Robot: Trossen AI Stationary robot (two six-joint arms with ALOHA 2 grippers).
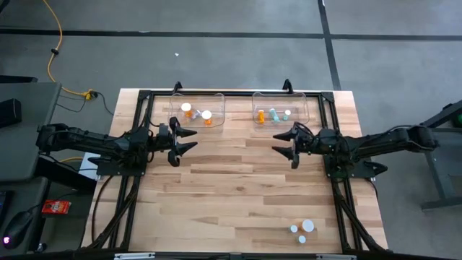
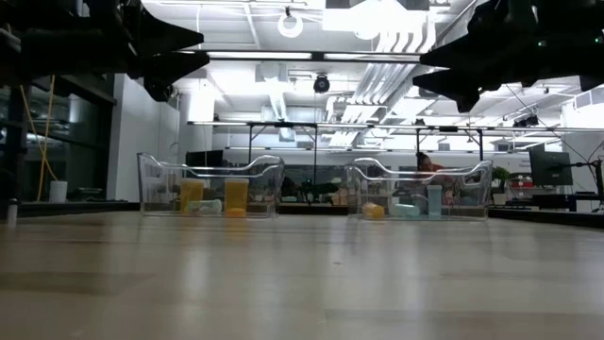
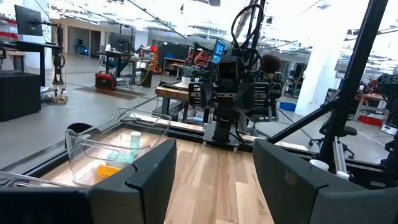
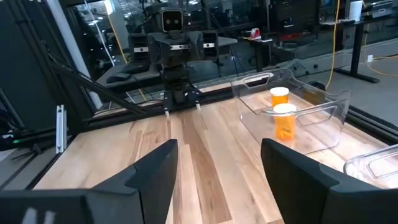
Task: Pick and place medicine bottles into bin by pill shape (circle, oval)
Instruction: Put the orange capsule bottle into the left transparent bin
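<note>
Two clear bins stand at the table's far edge. The left bin (image 1: 197, 110) holds orange bottles with white caps (image 1: 207, 118). The right bin (image 1: 280, 108) holds an orange bottle (image 1: 260, 115) and pale teal bottles (image 1: 274, 114). Three white-capped bottles (image 1: 303, 231) stand near the table's near right corner. My left gripper (image 1: 189, 140) is open and empty, just in front of the left bin. My right gripper (image 1: 280, 142) is open and empty, just in front of the right bin. Both hang above the table, facing each other.
A black frame (image 1: 144, 97) runs round the table's far and side edges. Bare wood lies between the two grippers and across the table's middle (image 1: 231, 188). A yellow cable (image 1: 54, 50) lies on the floor beyond the table.
</note>
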